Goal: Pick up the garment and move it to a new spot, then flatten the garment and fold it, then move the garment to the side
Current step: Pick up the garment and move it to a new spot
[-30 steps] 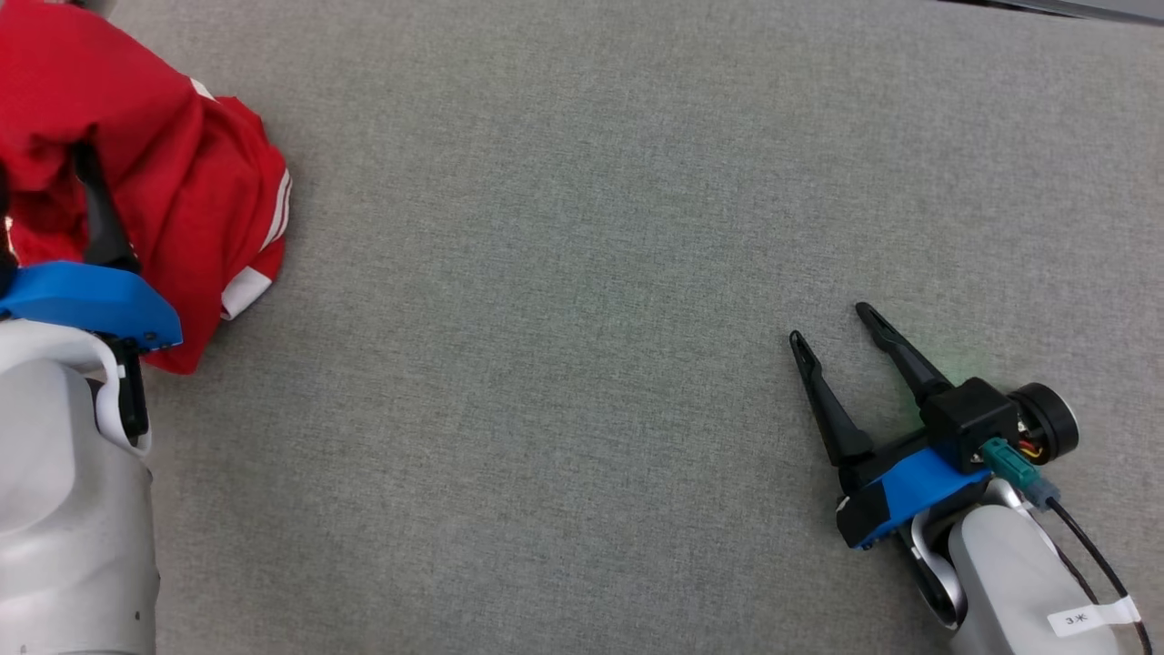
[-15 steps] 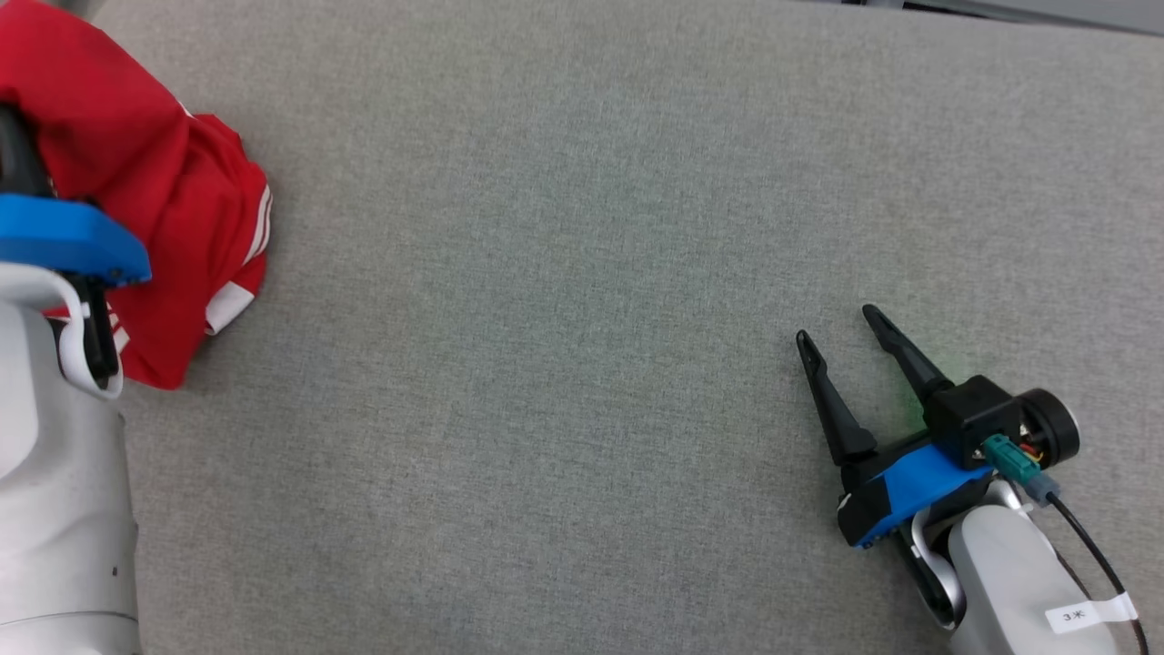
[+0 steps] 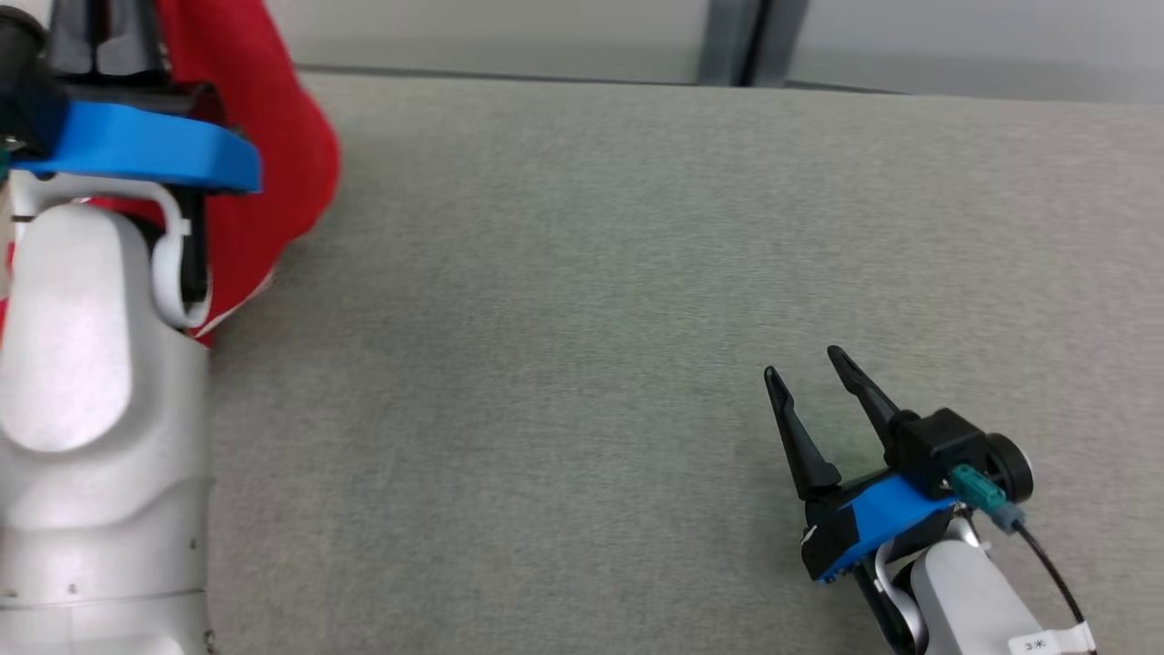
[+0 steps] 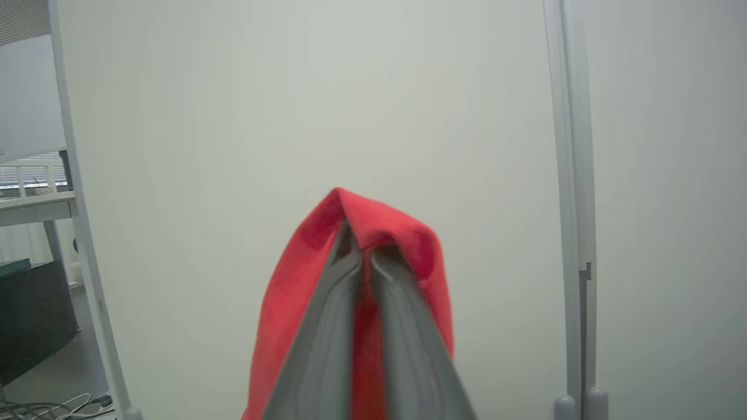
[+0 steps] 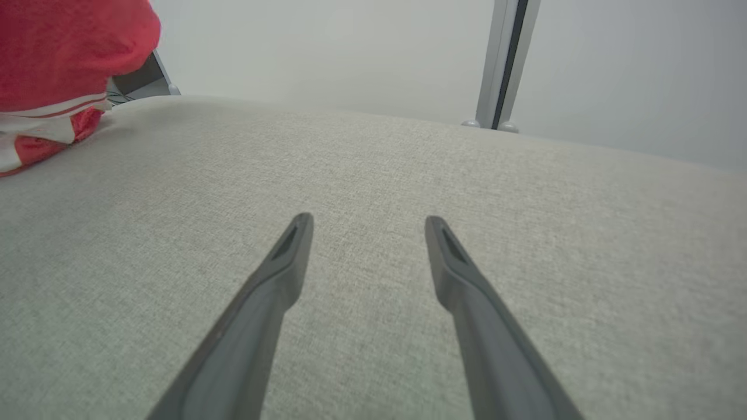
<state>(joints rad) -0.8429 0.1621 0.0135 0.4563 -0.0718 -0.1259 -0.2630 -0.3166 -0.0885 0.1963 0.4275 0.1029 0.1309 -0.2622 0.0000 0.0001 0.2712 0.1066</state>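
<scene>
Garment, red with white stripes along one edge, hangs pinched in the left hand, whose two fingers are pressed together on a fold of cloth that caps their tips. In the head view the cloth drapes behind the left forearm at the far left of the grey tabletop; in the right wrist view its striped lower part reaches the tabletop. Right hand sits low over the tabletop at the near right, well apart from the garment, fingers spread wide with nothing between them
</scene>
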